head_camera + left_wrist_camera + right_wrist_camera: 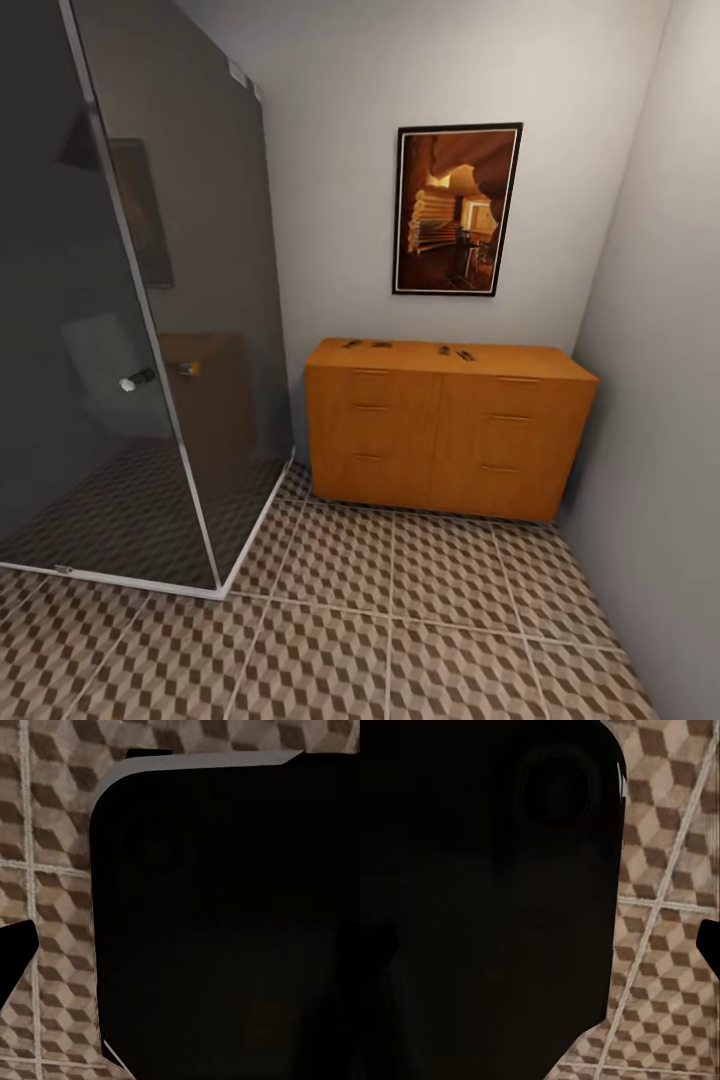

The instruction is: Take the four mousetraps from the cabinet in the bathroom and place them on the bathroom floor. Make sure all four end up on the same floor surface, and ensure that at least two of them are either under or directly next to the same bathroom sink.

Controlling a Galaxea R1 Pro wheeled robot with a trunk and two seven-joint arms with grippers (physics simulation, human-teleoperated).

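Head view: mousetraps [409,348] line cabinet [440,430] top's rear edge.

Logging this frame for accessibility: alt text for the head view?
An orange-brown cabinet stands against the far wall with small mousetraps on top. A dark glass shower is on the left, a framed picture above, patterned floor in front.

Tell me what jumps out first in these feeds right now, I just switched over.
In the head view, the orange-brown cabinet stands against the far wall, with small dark mousetraps lying on its top. A framed picture hangs above it, and a dark glass shower enclosure takes up the left side. The cube-patterned bathroom floor runs across the foreground.
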